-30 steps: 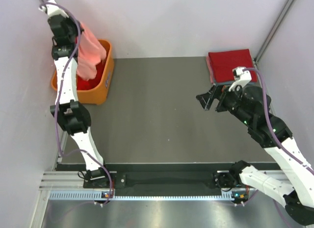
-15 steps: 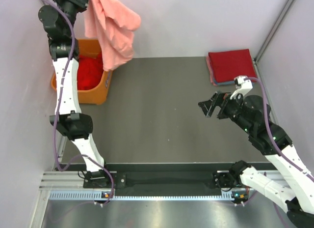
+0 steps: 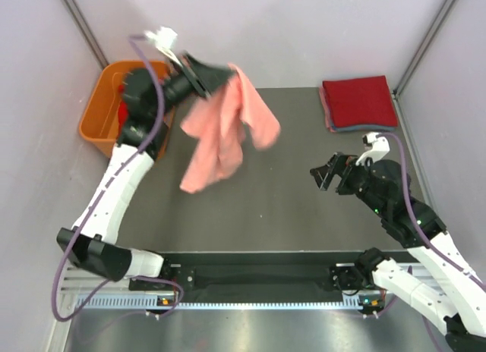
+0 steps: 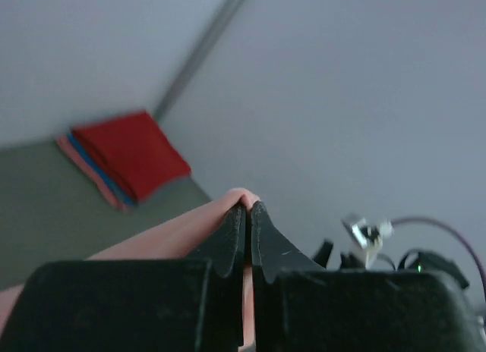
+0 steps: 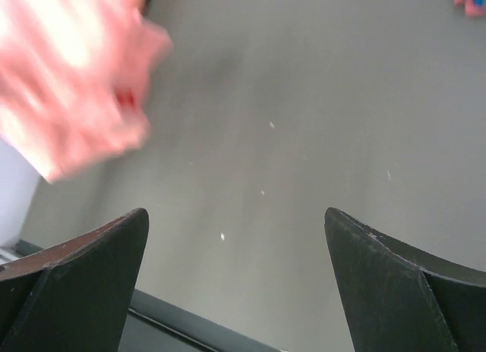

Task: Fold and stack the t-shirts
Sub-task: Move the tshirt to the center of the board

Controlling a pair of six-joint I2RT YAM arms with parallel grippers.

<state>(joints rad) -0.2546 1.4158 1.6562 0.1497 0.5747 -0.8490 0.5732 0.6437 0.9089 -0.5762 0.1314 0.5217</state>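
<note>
Grey counter (image 3: pixel 288 215), pale walls all round, and all the action is up near the far edge. Left hand (image 3: pixel 226 70) is high over the far edge of the counter, fingers pressed together on a fold of the pink tee (image 3: pixel 224 132); the wrist view shows the two tips (image 4: pixel 247 215) clamped tight with pink cloth (image 4: pixel 175 234) squeezed between them. The tee hangs off that one pinch, bunched and flaring, its low end in the air above the left-middle of the counter and touching nothing.

I read this as the carry: get the tee out over open counter and lay it flat for folding. To do it well, bring the hand down gently so the hanging end lands first, then draw away from it so the cloth spreads rather than heaps. One pinch point won't square it up, so a second corner needs taking.

Right hand (image 3: pixel 323 174) is the candidate: fingers spread wide, holding nothing, poised over the right-middle and facing the tee, which shows as a pink blur in its own camera. It sits close to the landing zone, so mind a clash.

Far right corner, well apart, sits the folded stack (image 3: pixel 358 102), red on top. Orange tub (image 3: pixel 97 117) is far left, behind the left arm.
</note>
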